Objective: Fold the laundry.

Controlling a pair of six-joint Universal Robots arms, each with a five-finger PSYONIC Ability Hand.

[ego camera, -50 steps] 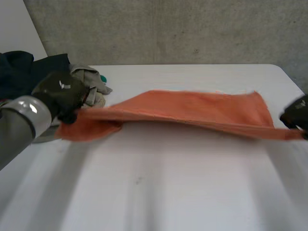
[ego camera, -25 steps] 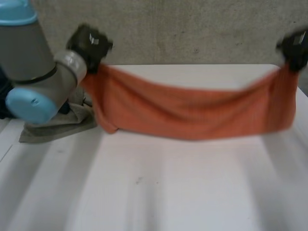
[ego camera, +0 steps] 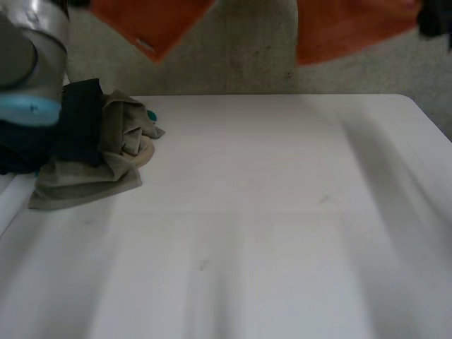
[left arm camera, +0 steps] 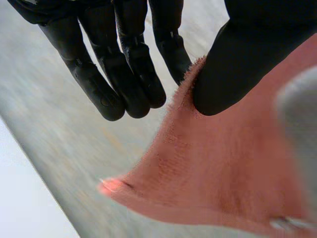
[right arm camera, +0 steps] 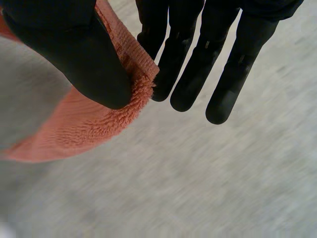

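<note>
Left wrist view, nearest to me: my left hand (left arm camera: pixel 237 64) pinches the orange towel (left arm camera: pixel 223 173) at its upper edge. The thumb presses the nap against the side of the closest finger, and the other fingers (left arm camera: pixel 124 74) are straight and free beside it. The cloth drops away below the thumb to a hanging corner.

In the right wrist view my right hand (right arm camera: pixel 69 49) does the same at the other end. Its thumb clamps a fluffy corner against the first finger, and the rest are straight and touch nothing.

In the head view the surface (ego camera: pixel 268 226) below me lies bare. A second ago the towel lay stretched flat across it between my hands, and half a second ago it sagged in a low curve just above it. Now both arms have swung it high. Only two orange flaps show, one beside my left arm (ego camera: pixel 28 49) and one near my right hand, hanging in front of the concrete wall (ego camera: pixel 247 63).

Farther back, the heap of other laundry (ego camera: pixel 99 155), dark and drab pieces, sits where it was, well apart from the towel.

I judge that no fold is made yet. Lifting it has only got the towel clear and hanging by its top edge, ready to be spread out flat. Both pinches take very little cloth, so a sharp swing could pull a corner free.
</note>
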